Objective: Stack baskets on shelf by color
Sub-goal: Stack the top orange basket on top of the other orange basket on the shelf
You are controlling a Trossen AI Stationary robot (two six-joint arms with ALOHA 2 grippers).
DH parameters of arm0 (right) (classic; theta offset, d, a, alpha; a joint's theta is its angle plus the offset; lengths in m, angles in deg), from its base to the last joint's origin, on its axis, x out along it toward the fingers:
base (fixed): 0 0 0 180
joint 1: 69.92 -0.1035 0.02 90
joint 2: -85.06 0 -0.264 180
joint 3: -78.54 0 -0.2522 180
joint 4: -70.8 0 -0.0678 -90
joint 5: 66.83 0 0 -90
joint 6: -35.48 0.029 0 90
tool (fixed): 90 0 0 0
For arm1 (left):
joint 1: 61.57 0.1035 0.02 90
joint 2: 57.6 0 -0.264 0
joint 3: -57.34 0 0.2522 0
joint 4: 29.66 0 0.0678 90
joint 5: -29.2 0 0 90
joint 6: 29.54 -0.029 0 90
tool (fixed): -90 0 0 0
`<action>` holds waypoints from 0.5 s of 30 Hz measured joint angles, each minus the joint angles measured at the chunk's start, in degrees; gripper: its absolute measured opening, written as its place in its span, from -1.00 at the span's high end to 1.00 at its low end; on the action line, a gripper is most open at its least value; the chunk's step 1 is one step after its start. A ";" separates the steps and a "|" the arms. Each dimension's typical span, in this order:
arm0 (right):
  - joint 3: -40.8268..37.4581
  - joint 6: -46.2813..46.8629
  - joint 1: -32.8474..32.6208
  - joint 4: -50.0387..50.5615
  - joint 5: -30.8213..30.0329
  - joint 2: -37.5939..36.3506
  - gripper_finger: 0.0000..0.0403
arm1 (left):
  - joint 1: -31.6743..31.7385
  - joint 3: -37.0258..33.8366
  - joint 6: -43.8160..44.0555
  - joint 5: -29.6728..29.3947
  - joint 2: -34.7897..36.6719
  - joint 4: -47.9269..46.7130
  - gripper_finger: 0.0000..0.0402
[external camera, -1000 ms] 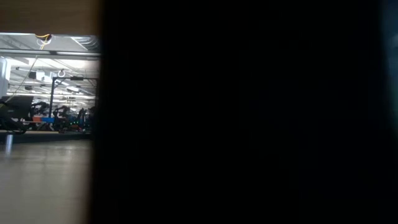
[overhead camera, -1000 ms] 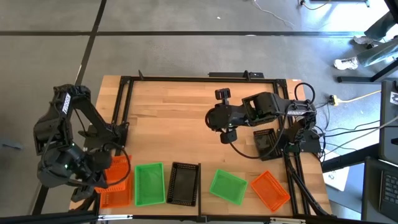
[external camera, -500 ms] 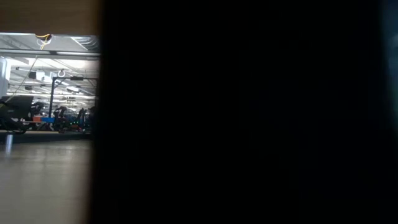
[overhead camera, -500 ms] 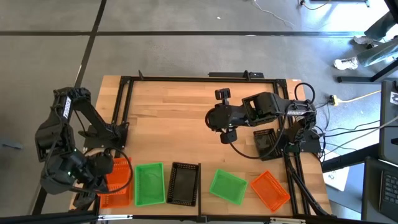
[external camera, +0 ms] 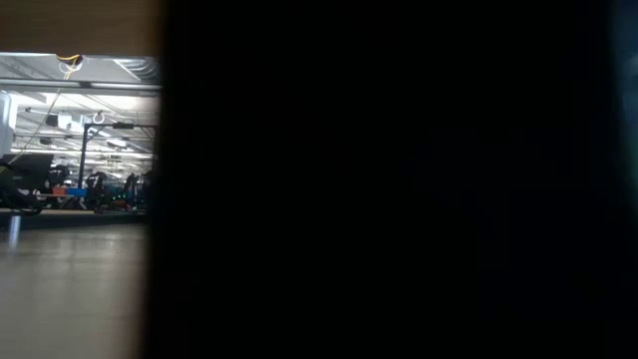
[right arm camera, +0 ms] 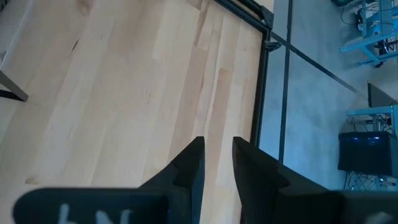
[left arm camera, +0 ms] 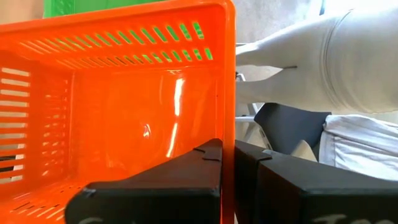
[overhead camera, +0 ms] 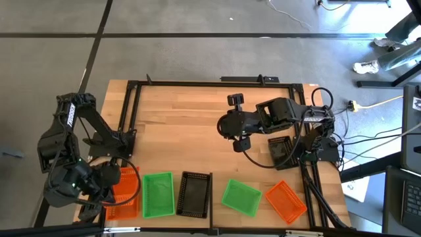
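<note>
Several baskets appear in a row along the table's near edge in the high view: orange [overhead camera: 123,191], green [overhead camera: 158,194], black [overhead camera: 195,194], green [overhead camera: 240,197], orange [overhead camera: 286,201]. Another black basket [overhead camera: 281,150] lies under the right arm. My left gripper [left arm camera: 228,163] at the near-left corner is shut on the left orange basket [left arm camera: 124,118]. My right gripper [right arm camera: 217,155] hovers over bare wood mid-table, its fingers nearly together and holding nothing. I cannot tell the shelf board apart from the tabletop. My left gripper pinches a side wall [left arm camera: 227,118] of the orange basket at its rim, one finger [left arm camera: 186,174] inside the basket and one [left arm camera: 273,180] outside. The fingers come from above, slanting down toward the basket's floor. Whether the basket rests on the table I cannot tell.
A black metal frame [overhead camera: 197,83] borders the table. Bare planks [overhead camera: 177,125] lie between the frame's far rail and the basket row. A person in pale clothing [left arm camera: 336,68] stands just beyond the table edge by my left gripper. A dark thing [external camera: 389,179] blocks most of the low view.
My left arm has drawn slightly toward the table's near-left corner, staying on the orange basket. The right arm has kept still.
</note>
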 joint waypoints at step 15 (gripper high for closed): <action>0.00 0.02 0.00 -1.06 0.00 0.00 0.58 | 0.00 0.00 1.48 6.75 -0.36 -2.24 1.00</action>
